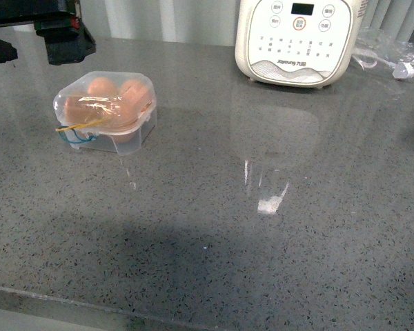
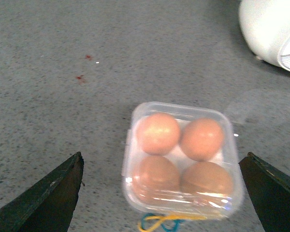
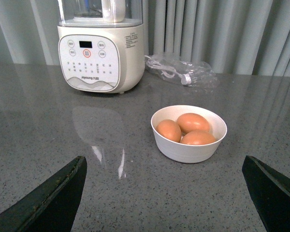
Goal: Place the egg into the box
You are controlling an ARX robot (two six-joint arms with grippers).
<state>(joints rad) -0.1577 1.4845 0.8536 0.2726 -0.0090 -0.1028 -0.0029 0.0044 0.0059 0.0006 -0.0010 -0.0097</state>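
The front view is showing the box (image 1: 105, 112) sitting closed on the grey bench (image 1: 214, 234), left of centre, with orange-brown eggs blurred behind its clear lid and yellow and blue bands (image 1: 78, 131) hanging at its near corner. A white appliance (image 1: 298, 40) is standing at the far edge, a clear plastic bag (image 1: 390, 56) just beside it.

Only the left wrist view is looking straight down through the lid: four eggs are filling all four cups (image 2: 181, 153), so which one is the task's egg cannot be told. The left claw (image 2: 165, 193) is hanging above the box with its fingers (image 2: 48, 195) spread wide, holding nothing.

Only the right wrist view is showing a white bowl (image 3: 188, 145) on the bench, holding three more eggs (image 3: 187, 129). The right claw (image 3: 166, 193) is also spread wide and empty, well apart from the bowl. That view and the front view are showing grey curtains (image 3: 222, 34) behind the appliance.
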